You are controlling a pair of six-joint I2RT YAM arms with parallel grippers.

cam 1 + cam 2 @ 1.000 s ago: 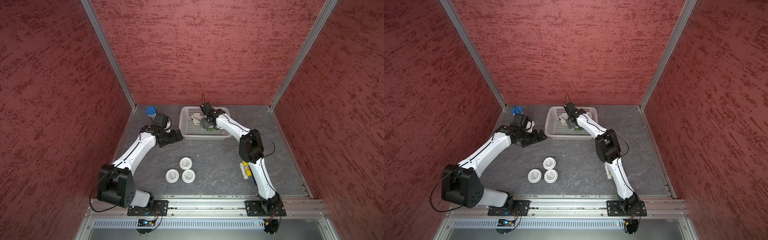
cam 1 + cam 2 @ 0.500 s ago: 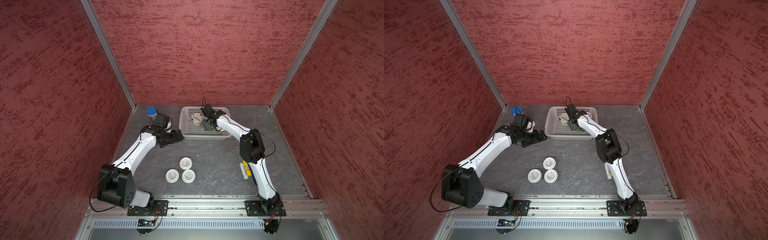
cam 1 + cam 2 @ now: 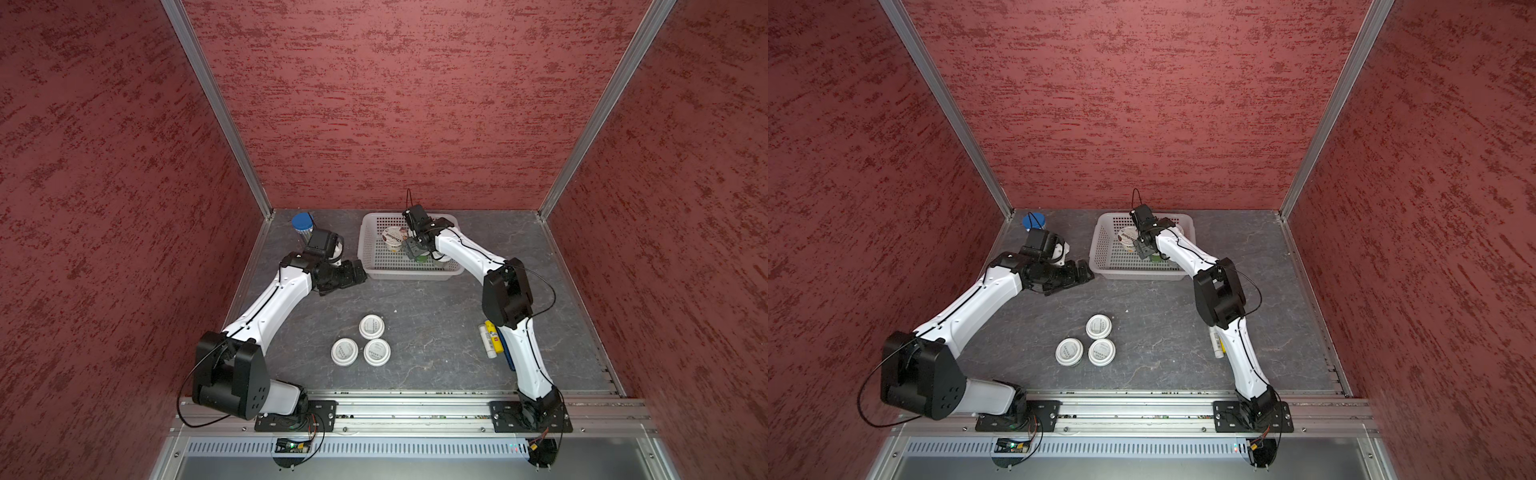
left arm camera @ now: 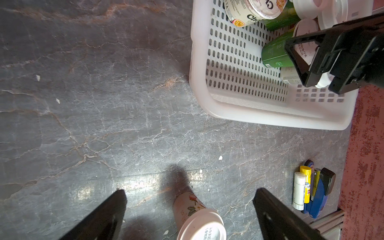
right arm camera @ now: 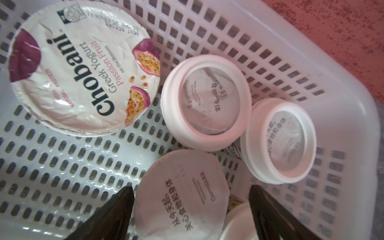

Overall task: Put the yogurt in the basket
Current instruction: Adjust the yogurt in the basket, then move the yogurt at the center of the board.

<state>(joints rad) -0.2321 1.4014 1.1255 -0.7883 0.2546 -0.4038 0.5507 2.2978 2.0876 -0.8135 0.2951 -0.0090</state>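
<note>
Right gripper (image 5: 191, 190) barely shifted, jaws spread, astride white-lidded yogurt cup (image 5: 182, 199) inside basket (image 5: 353, 99)

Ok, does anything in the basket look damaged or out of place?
In the basket, the Chobani cup has a wrinkled foil lid. The cup under the open right hand has a flat lid; its neighbours have raised white rims. No spill shows.

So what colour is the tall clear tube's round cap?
The cap is blue, clearest in a top view.
</note>
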